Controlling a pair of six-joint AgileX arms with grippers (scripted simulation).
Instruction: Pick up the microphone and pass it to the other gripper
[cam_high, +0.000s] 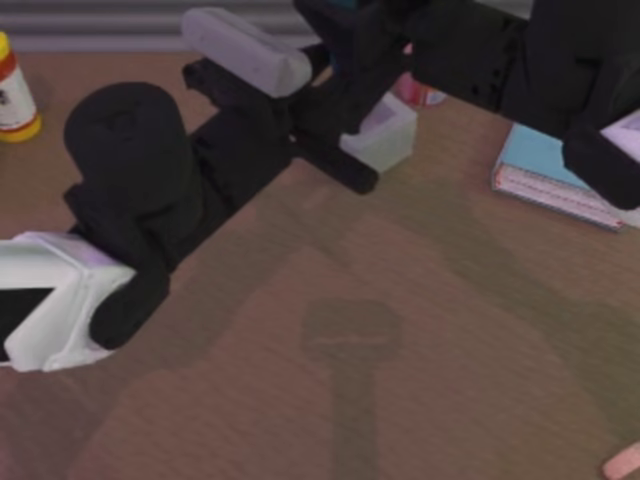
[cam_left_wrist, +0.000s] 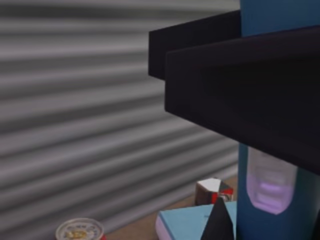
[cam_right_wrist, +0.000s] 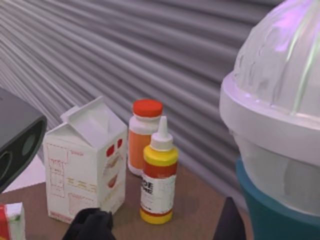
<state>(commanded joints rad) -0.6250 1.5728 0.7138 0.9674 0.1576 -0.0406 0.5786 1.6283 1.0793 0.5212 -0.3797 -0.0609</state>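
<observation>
**Handover under way at the upper centre of the top view**

Both matte black arms meet there, left gripper (cam_high: 345, 150) and right gripper (cam_high: 375, 50) close together; whether either is clamped cannot be told. The microphone (cam_left_wrist: 300, 220) is raised between them, off the brown table (cam_high: 480, 350), so pickup looks done and transfer remains. It has a ribbed white domed head, a smooth teal handle and a small glossy switch panel (cam_left_wrist: 270, 185).
</observation>
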